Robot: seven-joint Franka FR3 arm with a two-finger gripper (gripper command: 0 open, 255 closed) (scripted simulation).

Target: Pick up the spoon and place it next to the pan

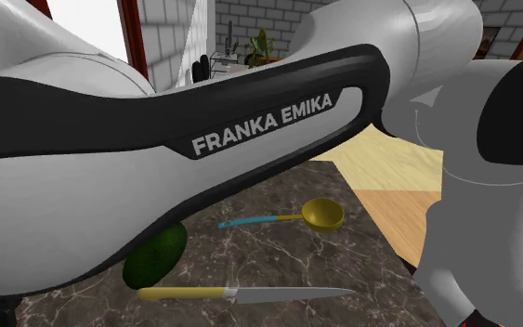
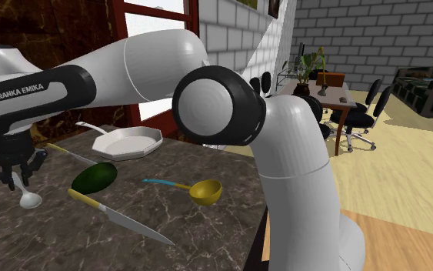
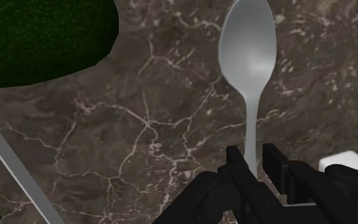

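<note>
**Spoon pinched at the far left, well apart from the pan**

In the shoulder view the white arm (image 1: 73, 186) crosses the frame from the left edge to the upper right and covers most of the dark brown marble tabletop (image 1: 278, 260). It also covers the upper end of a dark green oval object (image 1: 157, 255). In the wrist view a grey strip (image 3: 9, 168) is cut off at the lower left and a white corner (image 3: 349, 162) at the lower right. I cannot identify either. In the second exterior view a thin utensil with a yellowish handle (image 2: 67, 152), left of centre, is hard to make out.

The arm's black band carries white capitals, "FRANKA EMIKA" (image 1: 261, 128).

In the second exterior view the arm rises from the lower right and bends at a black-capped joint at centre. From there it reaches level to the left edge, where the black gripper (image 3: 254, 167) points down at the tabletop. Its jaws pinch the thin stem of the glossy grey spoon (image 3: 247, 51), with the bowl pointing away from them. Whether the bowl touches the tabletop I cannot tell.

The spoon sits at the lower left of that view. The white eight-sided pan (image 2: 126, 142) lies well apart, up and to the right, with the green oval between them. Right of the oval lie a knife with a yellow handle and grey blade (image 2: 121, 217) and a yellow scoop with a blue handle (image 2: 204, 192).
</note>
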